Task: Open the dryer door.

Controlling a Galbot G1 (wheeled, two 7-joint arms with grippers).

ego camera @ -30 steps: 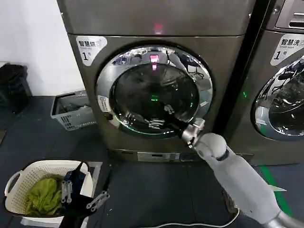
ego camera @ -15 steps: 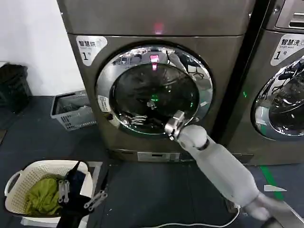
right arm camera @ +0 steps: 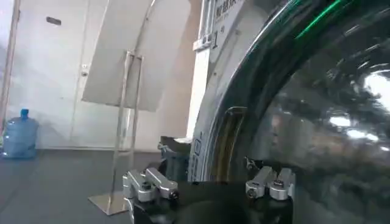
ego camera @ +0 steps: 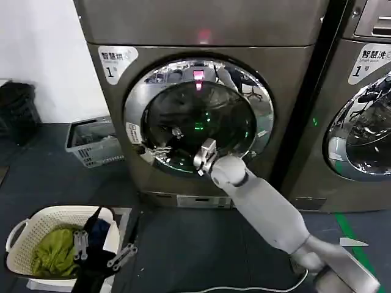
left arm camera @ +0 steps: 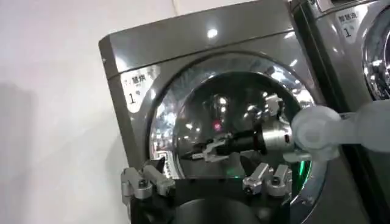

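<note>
Head view: right gripper [ego camera: 160, 148], fingers slightly parted, empty, reaching across round chrome-rimmed dark glass dryer door [ego camera: 198, 116], shut, toward left rim; judged rigid, heavy, hinged, slick glass, best hooked at rim recess; left gripper [ego camera: 101, 255] low beside white laundry basket [ego camera: 36, 223].

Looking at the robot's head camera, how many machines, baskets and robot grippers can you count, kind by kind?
Grey front-loading machines: 2, the centre dryer and a washer at the right edge.
Laundry baskets: 2, a white one holding green cloth and a grey one by the wall.
Robot grippers: 2, left gripper low, right gripper at the round door.
Total: 6.
</note>
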